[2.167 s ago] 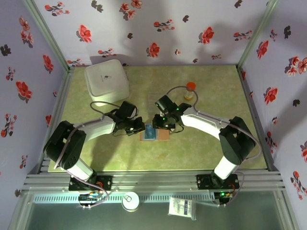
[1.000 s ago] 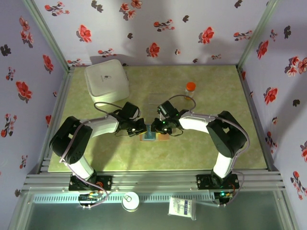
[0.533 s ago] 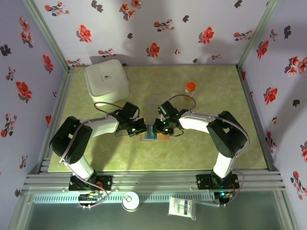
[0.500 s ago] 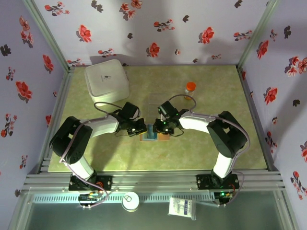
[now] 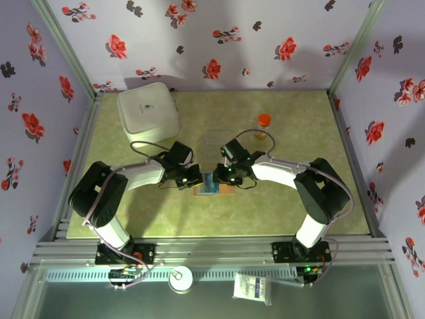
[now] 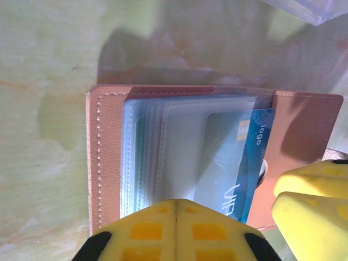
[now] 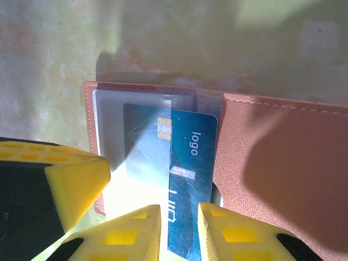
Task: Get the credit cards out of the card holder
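Observation:
The tan card holder [image 5: 228, 189] lies open on the green table between both arms. In the left wrist view its clear sleeves fan out over the tan cover [image 6: 106, 163]. My left gripper [image 6: 176, 204] is shut, its tip pressing on the sleeves. A blue credit card [image 7: 193, 157] with a chip sticks partway out of a sleeve toward the right flap [image 7: 272, 152]. My right gripper [image 7: 179, 217] stands narrowly open, its fingers either side of the card's near end. From above, the left gripper [image 5: 196, 178] and right gripper [image 5: 220, 177] meet over the blue card [image 5: 210, 183].
A big white square container [image 5: 148, 111] sits at the back left. An orange-capped bottle [image 5: 263, 125] stands behind the right arm. A clear plastic box corner [image 6: 310, 6] lies just beyond the wallet. Flowered walls close in the table on three sides.
Both grippers came down onto the wallet early on. In the last second the right arm's elbow swung slightly right; the grippers stay at the wallet.

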You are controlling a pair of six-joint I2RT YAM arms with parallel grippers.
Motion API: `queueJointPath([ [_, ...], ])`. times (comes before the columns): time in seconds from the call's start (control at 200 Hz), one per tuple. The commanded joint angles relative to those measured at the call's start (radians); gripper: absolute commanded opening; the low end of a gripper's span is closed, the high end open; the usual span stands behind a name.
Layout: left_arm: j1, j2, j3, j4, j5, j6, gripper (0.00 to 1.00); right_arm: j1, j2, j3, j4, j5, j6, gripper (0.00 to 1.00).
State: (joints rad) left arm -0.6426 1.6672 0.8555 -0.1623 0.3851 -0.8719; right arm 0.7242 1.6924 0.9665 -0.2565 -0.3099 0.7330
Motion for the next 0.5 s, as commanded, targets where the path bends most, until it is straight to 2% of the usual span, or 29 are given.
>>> queueJointPath([
  [0.0, -0.009, -0.011, 0.037, -0.027, -0.003, 0.029, 0.00, -0.016, -0.038, -0.037, 0.030, 0.008, -0.008, 0.25],
  [0.495, -0.027, 0.050, 0.044, -0.004, 0.011, 0.023, 0.00, -0.054, 0.012, -0.095, 0.153, -0.082, 0.028, 0.24],
])
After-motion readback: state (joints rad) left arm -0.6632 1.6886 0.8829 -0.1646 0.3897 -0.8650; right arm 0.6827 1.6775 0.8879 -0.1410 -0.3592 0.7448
